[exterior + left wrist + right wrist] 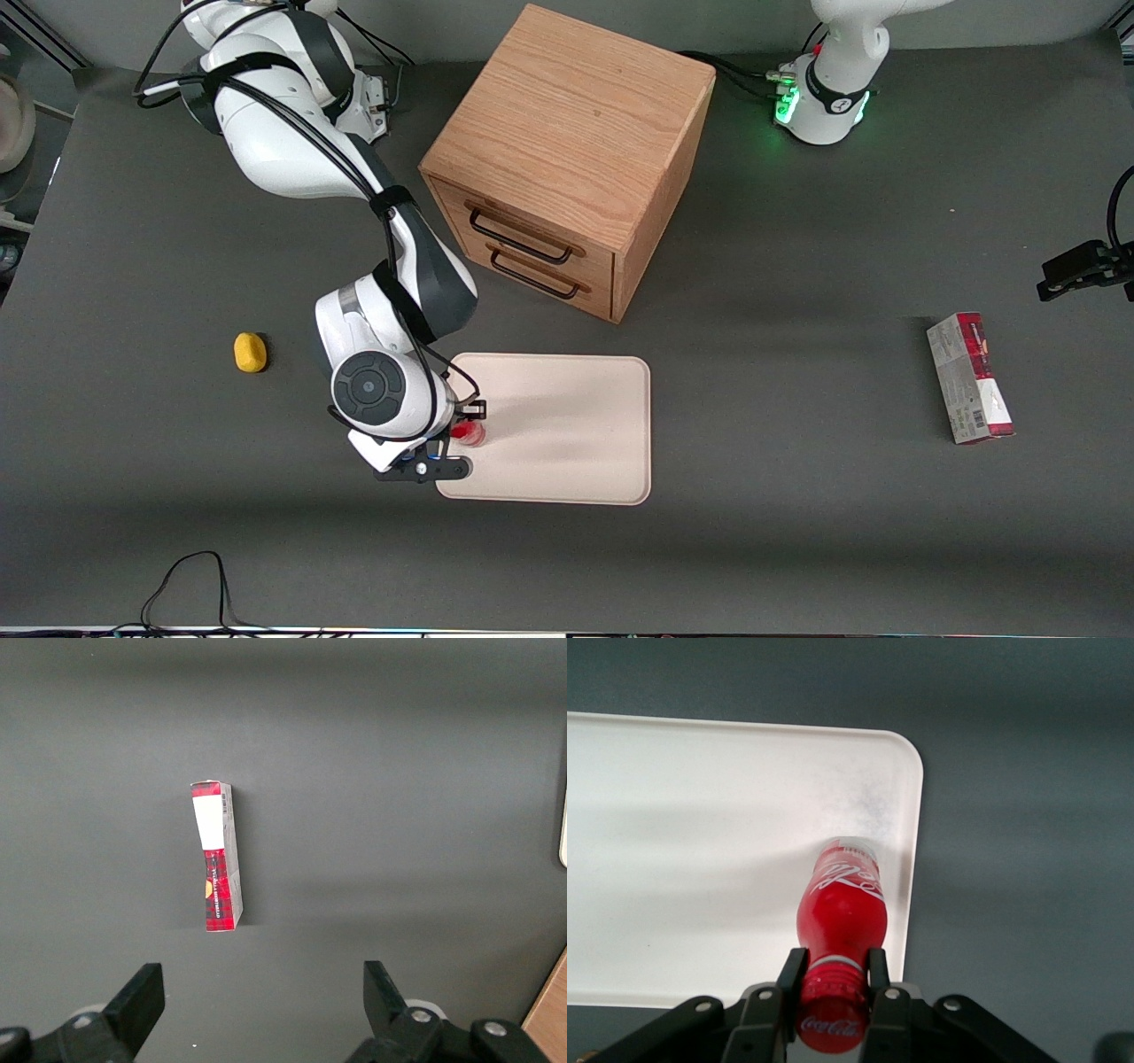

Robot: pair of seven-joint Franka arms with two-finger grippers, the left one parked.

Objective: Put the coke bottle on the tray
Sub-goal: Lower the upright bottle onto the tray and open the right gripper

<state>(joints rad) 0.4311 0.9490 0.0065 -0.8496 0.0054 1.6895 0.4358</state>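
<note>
The coke bottle [842, 912] is small, slim and red with white script and a red cap. It stands upright on the cream tray [700, 859], close to the tray's edge at the working arm's end. My gripper [833, 970] is shut on the bottle's neck just below the cap. In the front view the gripper [468, 431] sits over that same end of the tray [576, 425], and only a bit of the red bottle [469, 432] shows beside the wrist.
A wooden cabinet [567, 151] with two drawers stands farther from the front camera than the tray. A yellow object [250, 352] lies toward the working arm's end. A red-and-grey carton [970, 377] lies toward the parked arm's end, and shows in the left wrist view [218, 855].
</note>
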